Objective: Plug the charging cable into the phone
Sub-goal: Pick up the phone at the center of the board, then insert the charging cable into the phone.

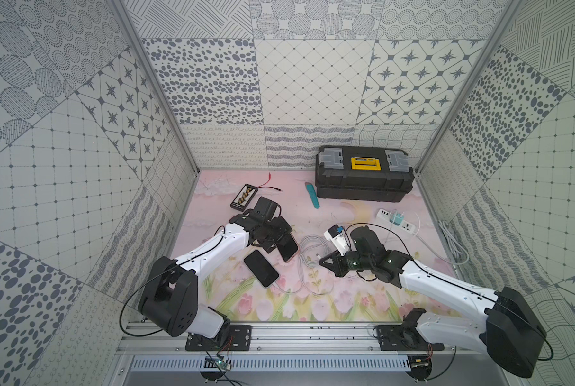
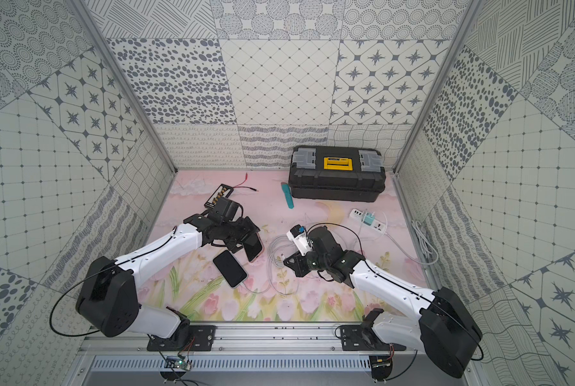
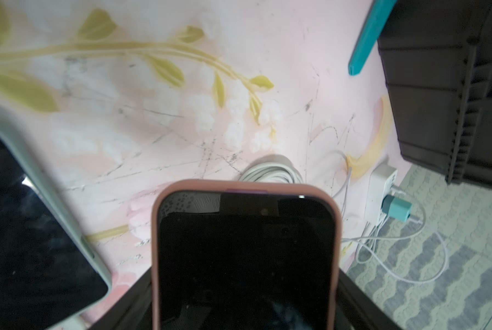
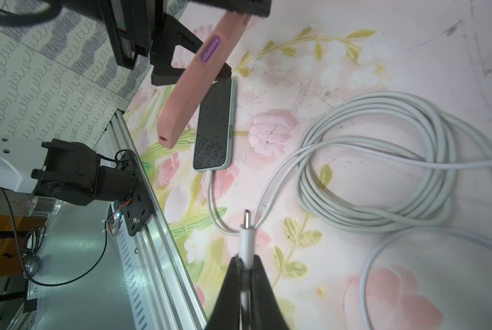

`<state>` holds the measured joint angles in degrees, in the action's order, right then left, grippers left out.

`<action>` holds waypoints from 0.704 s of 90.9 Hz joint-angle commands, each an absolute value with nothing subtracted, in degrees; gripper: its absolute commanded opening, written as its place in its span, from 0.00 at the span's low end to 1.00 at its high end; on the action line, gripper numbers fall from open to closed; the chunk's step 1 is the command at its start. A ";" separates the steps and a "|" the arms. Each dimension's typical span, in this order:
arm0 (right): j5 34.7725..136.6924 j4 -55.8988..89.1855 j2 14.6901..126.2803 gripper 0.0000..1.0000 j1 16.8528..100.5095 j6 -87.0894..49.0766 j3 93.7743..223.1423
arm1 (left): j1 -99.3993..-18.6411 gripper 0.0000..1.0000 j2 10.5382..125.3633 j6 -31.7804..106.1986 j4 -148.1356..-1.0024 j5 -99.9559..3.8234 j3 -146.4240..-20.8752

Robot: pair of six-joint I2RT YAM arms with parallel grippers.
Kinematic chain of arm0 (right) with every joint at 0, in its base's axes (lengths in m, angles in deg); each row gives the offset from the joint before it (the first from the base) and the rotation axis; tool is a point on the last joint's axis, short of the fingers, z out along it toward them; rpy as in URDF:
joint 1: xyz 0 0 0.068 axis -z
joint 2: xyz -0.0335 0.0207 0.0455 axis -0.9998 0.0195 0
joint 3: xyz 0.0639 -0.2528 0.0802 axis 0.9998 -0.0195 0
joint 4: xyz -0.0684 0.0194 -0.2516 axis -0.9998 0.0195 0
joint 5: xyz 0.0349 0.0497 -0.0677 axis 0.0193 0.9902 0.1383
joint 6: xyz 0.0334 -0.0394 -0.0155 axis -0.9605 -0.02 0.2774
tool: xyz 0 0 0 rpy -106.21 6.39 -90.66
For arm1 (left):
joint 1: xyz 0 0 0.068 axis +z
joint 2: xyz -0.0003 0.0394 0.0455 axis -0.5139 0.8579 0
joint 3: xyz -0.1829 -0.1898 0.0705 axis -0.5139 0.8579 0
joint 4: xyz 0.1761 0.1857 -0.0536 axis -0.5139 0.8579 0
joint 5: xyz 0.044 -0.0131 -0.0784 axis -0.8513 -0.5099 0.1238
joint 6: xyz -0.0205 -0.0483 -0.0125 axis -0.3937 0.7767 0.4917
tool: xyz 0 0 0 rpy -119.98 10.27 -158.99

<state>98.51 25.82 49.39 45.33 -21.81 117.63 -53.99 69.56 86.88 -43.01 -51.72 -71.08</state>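
My left gripper (image 1: 279,239) (image 3: 244,314) is shut on the phone (image 1: 288,249) (image 2: 253,249) (image 3: 244,257), which has a pink case and a dark screen. It hangs above the mat, and its pink edge (image 4: 196,85) faces the right wrist view. My right gripper (image 1: 322,262) (image 2: 287,262) (image 4: 246,263) is shut on the charging cable just behind its white plug (image 4: 247,228) (image 1: 318,256). The metal tip sticks out, well apart from the phone. The cable's grey coil (image 1: 312,250) (image 4: 382,171) lies on the mat between the arms.
A second phone (image 1: 261,268) (image 4: 214,128) in a pale case lies flat with a white cable plugged in. At the back stand a black toolbox (image 1: 364,173), a teal tool (image 1: 312,195), a black terminal board (image 1: 244,197) and a white power strip (image 1: 401,224).
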 commanded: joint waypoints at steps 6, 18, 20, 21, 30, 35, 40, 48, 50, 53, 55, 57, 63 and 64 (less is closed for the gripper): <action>94.84 17.28 49.03 0.00 39.46 -24.97 114.77 | -54.66 0.00 68.24 111.84 -33.25 -61.90 -71.63; 95.58 17.20 51.84 0.00 36.06 -25.87 116.37 | -55.84 0.00 70.89 111.23 -31.46 -64.37 -74.77; 95.92 17.52 52.48 0.00 35.64 -25.77 117.05 | -56.13 0.00 71.39 110.61 -30.66 -64.87 -75.73; 96.07 17.86 52.78 0.00 35.50 -25.65 117.39 | -56.27 0.00 71.68 110.34 -30.04 -65.13 -76.14; 96.38 20.34 55.46 0.00 35.10 -25.04 120.18 | -57.08 0.00 73.23 107.40 -29.00 -66.11 -78.31; 97.59 21.15 56.74 0.00 35.22 -24.81 121.51 | -57.30 0.00 73.60 106.29 -28.82 -66.55 -78.77; 99.42 22.14 58.05 0.00 35.43 -24.54 122.89 | -57.37 0.00 73.81 105.88 -28.97 -66.66 -78.59; 102.51 22.26 58.96 0.00 36.59 -25.32 124.29 | -57.38 0.00 74.10 104.68 -30.82 -66.46 -77.90; 103.56 22.26 59.20 0.00 37.18 -25.78 124.58 | -57.38 0.00 74.20 104.11 -30.96 -66.45 -77.92; 104.58 22.30 59.47 0.00 38.17 -26.49 125.08 | -57.38 0.00 74.33 103.30 -31.35 -66.27 -77.95; 105.09 22.44 59.68 0.00 38.83 -26.80 125.33 | -57.38 0.00 74.39 102.93 -31.60 -66.27 -77.98; 105.81 22.67 60.00 0.00 39.39 -26.97 125.70 | -57.38 0.00 74.42 102.64 -31.84 -66.27 -77.85; 107.94 23.38 61.03 0.00 40.79 -27.17 126.93 | -57.33 0.00 74.20 101.91 -33.78 -66.00 -77.18; 108.15 23.56 61.14 0.00 40.98 -27.05 127.12 | -57.31 0.00 74.18 101.73 -33.98 -65.87 -77.09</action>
<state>103.10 23.16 59.49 38.80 -25.74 124.64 -57.23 74.19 103.95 -32.76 -64.13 -77.18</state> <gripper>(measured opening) 0.088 0.796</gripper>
